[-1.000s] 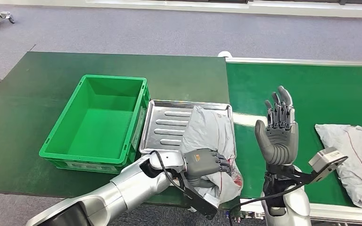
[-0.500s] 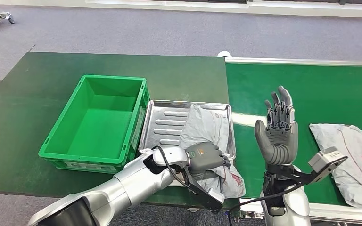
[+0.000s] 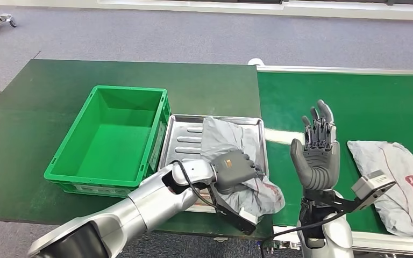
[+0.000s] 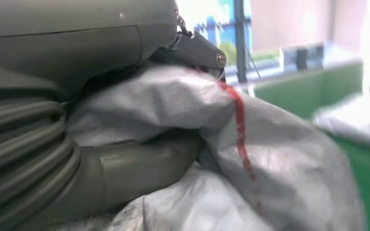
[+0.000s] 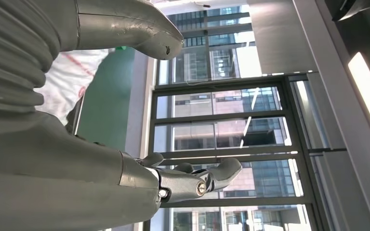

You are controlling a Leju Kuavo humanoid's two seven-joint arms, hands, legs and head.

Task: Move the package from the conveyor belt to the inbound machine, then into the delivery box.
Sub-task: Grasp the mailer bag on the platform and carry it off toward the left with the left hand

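On the metal tray (image 3: 185, 141) at the table's (image 3: 43, 107) near edge, we see our left hand (image 3: 235, 170) gripping 1 grey package (image 3: 231, 141), fingers curled over its crumpled near end; the bag lies along the tray's right side and spills over the near rim. Beside the tray's left edge sits the green delivery box (image 3: 113, 137). Our right hand (image 3: 316, 153) stands upright above the conveyor belt (image 3: 355, 102), fingers spread, holding nothing. Another grey package (image 3: 398, 174) lies at the belt's right edge.
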